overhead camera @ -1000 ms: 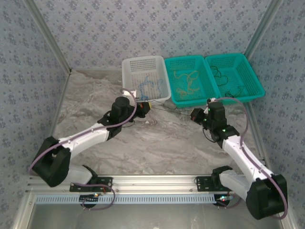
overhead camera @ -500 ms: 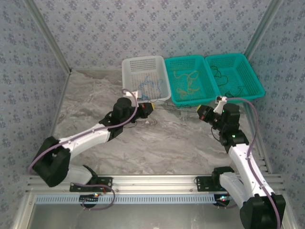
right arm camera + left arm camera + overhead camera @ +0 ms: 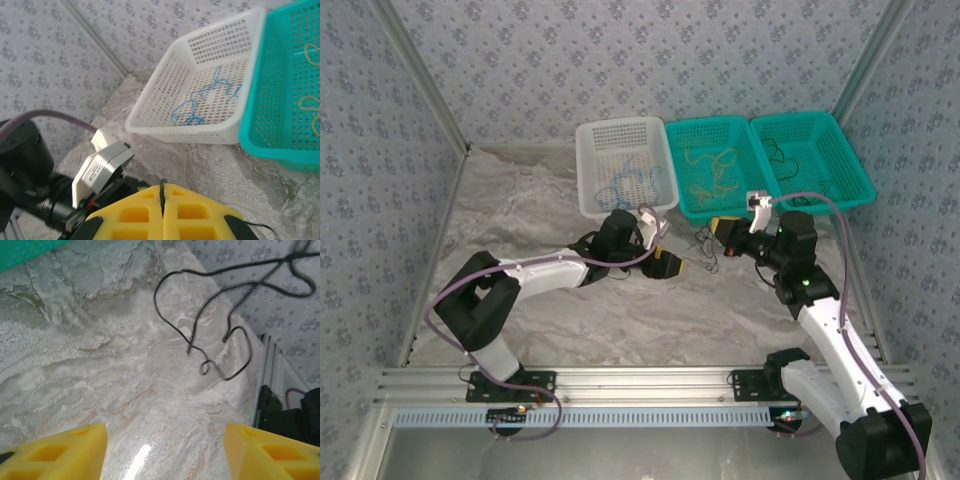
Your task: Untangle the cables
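Observation:
A thin black cable (image 3: 705, 247) dangles from my right gripper (image 3: 722, 229) down to the marble table in front of the teal baskets. In the right wrist view the right gripper (image 3: 161, 192) is shut, with the black strand pinched in the seam between its yellow fingers. My left gripper (image 3: 669, 265) sits low over the table just left of the strand, open. In the left wrist view the left gripper (image 3: 165, 440) has its fingers wide apart around bare marble, and the black cable (image 3: 155, 297) loops loosely ahead of it.
Three baskets line the back: a white basket (image 3: 620, 125) with blue cables (image 3: 630, 180), a middle teal basket (image 3: 705, 123) with yellow-tan cables (image 3: 712, 170), and a right teal basket (image 3: 800, 118) with black cables (image 3: 790, 160). The left arm's wrist camera (image 3: 100, 165) is to the left of my right gripper.
My left gripper has opened, let go of the black cable and swung right and nearer. My right gripper has moved left and slightly back, still pinching the cable, which now hangs slack.

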